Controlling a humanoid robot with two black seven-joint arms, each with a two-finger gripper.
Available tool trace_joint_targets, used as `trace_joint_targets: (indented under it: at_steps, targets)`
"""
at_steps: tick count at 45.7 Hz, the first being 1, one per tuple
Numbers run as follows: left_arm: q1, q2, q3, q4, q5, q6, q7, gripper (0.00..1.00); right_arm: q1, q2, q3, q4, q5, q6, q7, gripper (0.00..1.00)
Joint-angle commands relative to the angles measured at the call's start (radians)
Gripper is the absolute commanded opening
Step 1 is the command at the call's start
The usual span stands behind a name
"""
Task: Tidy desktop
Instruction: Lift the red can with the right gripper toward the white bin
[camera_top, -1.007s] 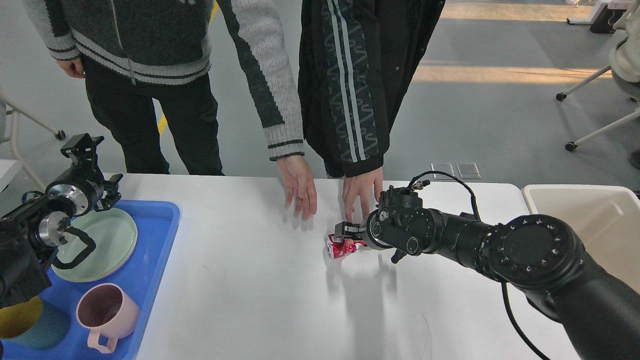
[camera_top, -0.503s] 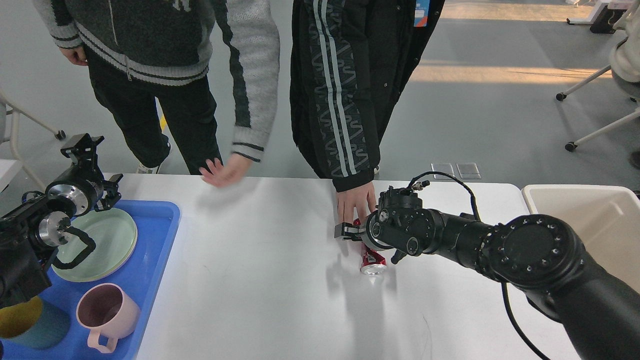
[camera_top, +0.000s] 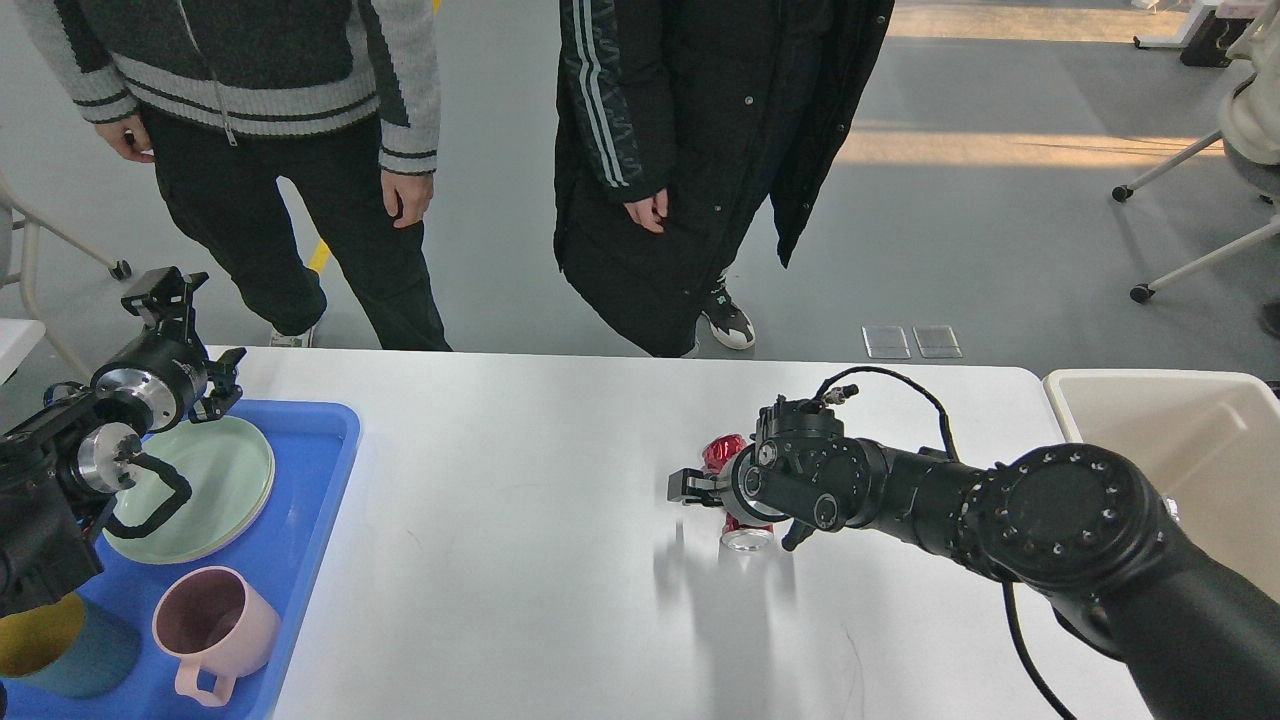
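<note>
From the head view, the desktop (camera_top: 520, 560) fills the lower frame, its long axis running left to right, its far edge toward two standing people (camera_top: 690, 150); a crushed red can (camera_top: 735, 500) lies on its side right of centre, silver end toward the camera, long axis running near to far; the right gripper (camera_top: 685, 487) sits over the can's middle, low over the surface, its fingers too dark to tell the gap, nothing visibly clamped; the left gripper (camera_top: 165, 292) hangs above the blue tray (camera_top: 320, 470), its opening indiscernible; the tray holds a green plate (camera_top: 215, 480), a pink mug (camera_top: 210, 625) and a teal cup (camera_top: 65, 655); a cream bin (camera_top: 1180, 450) stands at the right.
</note>
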Motion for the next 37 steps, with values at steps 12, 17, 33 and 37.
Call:
trace_joint_targets:
  at_steps: [12,17,33,37]
  targets:
    - [0.000,0.000,0.000,0.000,0.000,0.001,0.000,0.96,-0.007,0.000,0.000,-0.012,0.018,0.002,-0.005,0.32]
    - [0.000,0.000,0.000,0.000,0.000,0.000,0.000,0.96,-0.009,0.000,0.000,-0.012,0.053,0.009,-0.006,0.20]
    - [0.000,0.000,0.000,0.000,0.000,0.000,0.000,0.96,0.002,0.003,-0.003,-0.017,0.104,0.035,-0.006,0.00]
    - [0.000,0.000,0.000,0.000,0.000,0.000,0.000,0.96,0.017,0.003,-0.008,-0.027,0.115,0.035,-0.008,0.00]
